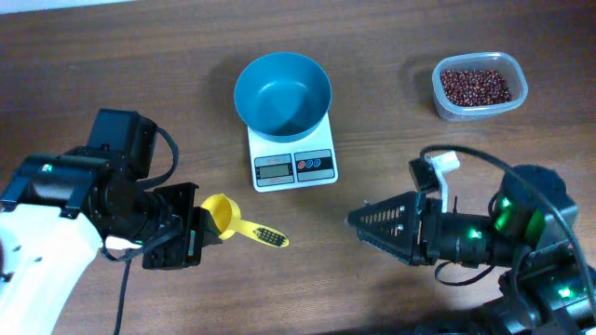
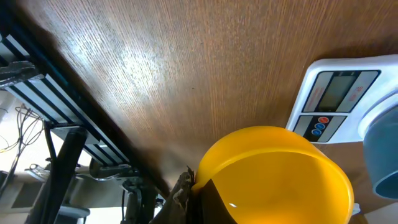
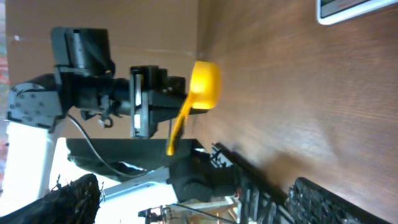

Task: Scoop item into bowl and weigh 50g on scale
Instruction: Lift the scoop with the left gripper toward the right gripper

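With the left hand (image 1: 198,229) clamped on the yellow scoop (image 1: 220,214) by its cup and the right hand (image 1: 361,221) wide open and empty, it should pass to the right hand, in front of the teal bowl (image 1: 282,88) on the scale (image 1: 293,167).

Bowl (image 1: 282,93) on scale (image 1: 293,167), ctr-rear of counter (image 1: 140,56). Tub (image 1: 521,91) w/ beans (image 1: 475,87) inside, rear right, well apart from scale. Scoop (image 1: 237,223) front-left of scale, at tip of left tool (image 1: 191,233). Right tool (image 1: 372,221) front-right of scale, opp. scoop.
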Tool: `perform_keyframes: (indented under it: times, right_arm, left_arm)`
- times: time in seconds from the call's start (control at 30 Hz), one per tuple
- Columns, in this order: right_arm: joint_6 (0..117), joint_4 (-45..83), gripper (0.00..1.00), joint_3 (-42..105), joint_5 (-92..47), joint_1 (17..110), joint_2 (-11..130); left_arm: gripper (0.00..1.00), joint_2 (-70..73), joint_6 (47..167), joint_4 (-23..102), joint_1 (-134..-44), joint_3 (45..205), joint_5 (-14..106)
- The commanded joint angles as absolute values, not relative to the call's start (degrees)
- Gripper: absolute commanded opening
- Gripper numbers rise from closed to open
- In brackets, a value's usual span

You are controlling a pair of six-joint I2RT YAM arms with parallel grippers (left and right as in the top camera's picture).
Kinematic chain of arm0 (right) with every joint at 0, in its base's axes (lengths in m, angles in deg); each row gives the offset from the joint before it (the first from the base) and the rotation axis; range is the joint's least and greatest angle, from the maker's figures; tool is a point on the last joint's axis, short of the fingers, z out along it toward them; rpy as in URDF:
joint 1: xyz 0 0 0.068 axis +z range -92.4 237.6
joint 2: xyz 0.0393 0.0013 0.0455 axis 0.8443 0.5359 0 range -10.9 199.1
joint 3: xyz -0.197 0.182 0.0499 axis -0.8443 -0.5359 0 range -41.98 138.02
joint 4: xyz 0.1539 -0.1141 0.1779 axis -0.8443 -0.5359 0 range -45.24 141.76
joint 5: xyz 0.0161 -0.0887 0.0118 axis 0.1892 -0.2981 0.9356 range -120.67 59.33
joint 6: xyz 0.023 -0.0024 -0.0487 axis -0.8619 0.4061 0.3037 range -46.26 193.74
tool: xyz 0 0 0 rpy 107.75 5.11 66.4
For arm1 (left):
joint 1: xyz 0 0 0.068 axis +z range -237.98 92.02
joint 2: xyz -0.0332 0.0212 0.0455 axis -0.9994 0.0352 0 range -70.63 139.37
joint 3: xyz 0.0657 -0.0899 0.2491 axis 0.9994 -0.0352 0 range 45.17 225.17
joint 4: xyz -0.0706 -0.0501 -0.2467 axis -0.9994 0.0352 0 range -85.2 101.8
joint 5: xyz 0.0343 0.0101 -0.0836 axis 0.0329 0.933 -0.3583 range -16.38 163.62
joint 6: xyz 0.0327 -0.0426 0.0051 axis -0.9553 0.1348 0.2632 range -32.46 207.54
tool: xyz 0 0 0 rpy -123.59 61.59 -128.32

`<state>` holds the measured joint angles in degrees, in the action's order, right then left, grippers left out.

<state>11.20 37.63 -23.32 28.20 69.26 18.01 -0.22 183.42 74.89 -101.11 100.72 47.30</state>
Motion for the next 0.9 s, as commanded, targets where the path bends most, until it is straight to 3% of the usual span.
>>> perform_keyframes:
  times: [0.0, 0.17, 0.33, 0.4, 0.53, 0.67, 0.87]
  right_arm:
    - [12.0, 37.0, 0.99, -20.0, 24.7, 74.3, 19.5]
    - [12.0, 37.0, 1.00, -20.0, 3.5, 87.9, 19.5]
    - [12.0, 37.9, 0.81, -20.0, -13.8, 101.5, 21.2]
    - [11.8, 41.8, 0.72, -20.0, -14.9, 104.2, 22.9]
    - [9.8, 49.6, 0.70, -20.0, -14.9, 105.8, 27.9]
    - [5.1, 54.6, 0.55, -20.0, -14.8, 106.6, 37.0]
    - [5.1, 66.0, 0.54, -20.0, -14.9, 112.1, 46.3]
  left_arm:
    - [0.00, -0.2, 188.3, 74.7, -101.3, 100.3, 47.9]
    - [0.00, -0.2, 196.4, 74.6, -103.5, 100.3, 48.0]
    - [0.00, -0.2, 196.4, 74.0, -107.5, 100.3, 50.7]
    - [0.00, -0.2, 196.4, 73.8, -109.2, 100.3, 50.8]
    - [0.00, -0.2, 198.9, 73.1, -112.6, 100.3, 50.9]
    - [0.00, -0.2, 201.6, 72.3, -115.0, 100.3, 50.9]
    - [0.00, -0.1, 201.6, 70.8, -115.7, 100.3, 56.5]
